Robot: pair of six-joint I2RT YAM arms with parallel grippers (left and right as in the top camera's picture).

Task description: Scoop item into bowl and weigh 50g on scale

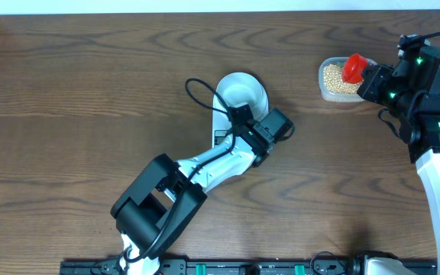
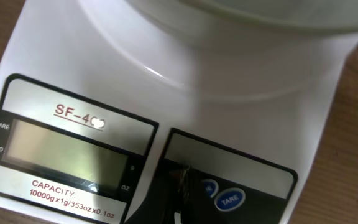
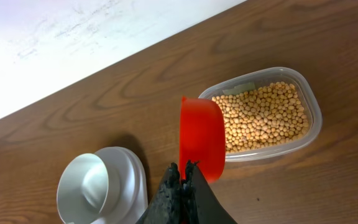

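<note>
Presently, a red scoop [image 1: 352,67] is clenched by the right gripper [image 3: 182,175] over beans [image 3: 263,118], far right corner.
Mid-worktop, the bowl [image 1: 244,88] is set on the scale [image 2: 73,62]; the left gripper [image 2: 185,179] is closed.

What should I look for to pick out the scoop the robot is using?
Start at the brown wooden table and go to its far right side, where a clear plastic tub holds tan beans. The scoop hangs over that tub, pinched in the right gripper. It is the only bright red thing there; the bowl and scale are white.
</note>
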